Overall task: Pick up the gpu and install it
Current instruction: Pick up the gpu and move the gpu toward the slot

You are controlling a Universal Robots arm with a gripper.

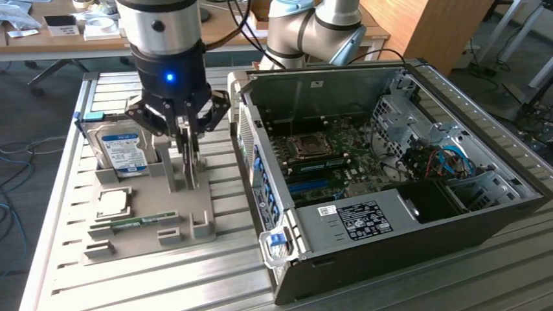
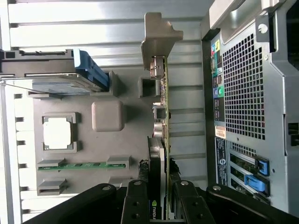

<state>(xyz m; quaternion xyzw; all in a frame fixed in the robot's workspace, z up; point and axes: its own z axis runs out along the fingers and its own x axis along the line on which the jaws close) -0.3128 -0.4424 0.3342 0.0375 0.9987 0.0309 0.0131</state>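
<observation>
The gripper (image 1: 188, 155) is clamped on the gpu (image 2: 164, 98), which stands on edge in the grey tray (image 1: 142, 217) at the exterior view's left. Likely light, stiff and fragile, it is best held across its flat faces, away from bare components.

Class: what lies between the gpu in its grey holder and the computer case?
Nothing stands there. Between the gpu and the computer case runs only a bare strip of ribbed metal table, clearest in the wrist view.
</observation>
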